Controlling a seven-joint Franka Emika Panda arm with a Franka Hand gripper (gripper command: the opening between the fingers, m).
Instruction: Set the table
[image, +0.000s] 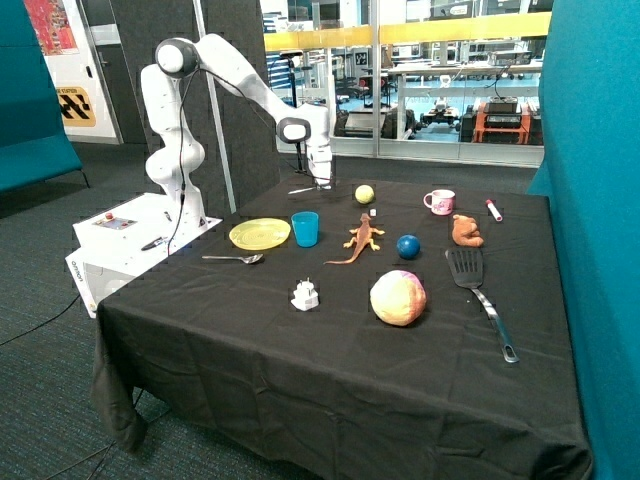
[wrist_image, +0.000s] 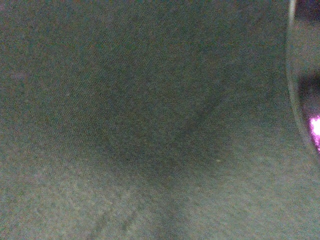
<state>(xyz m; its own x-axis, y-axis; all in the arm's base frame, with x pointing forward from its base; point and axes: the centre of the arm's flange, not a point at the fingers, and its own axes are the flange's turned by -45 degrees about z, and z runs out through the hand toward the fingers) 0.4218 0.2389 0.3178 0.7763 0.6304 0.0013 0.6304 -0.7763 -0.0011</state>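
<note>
Black cloth drapes the large rectangular surface (image: 330, 340) and hangs down its sides, in a carpeted room with teal panels and glass partitions behind. On it lie a yellow round plate (image: 259, 234), a blue plastic cup (image: 305, 228), a metal spoon (image: 234, 259), an orange toy lizard (image: 358, 239) and a black spatula (image: 478, 292). The tool (image: 322, 182) sits low at the far edge beside a yellow ball (image: 364, 194); whether it is clenched cannot be told. The wrist view shows mostly dark cloth, with a curved thing and a pink glint at the right edge.
</note>
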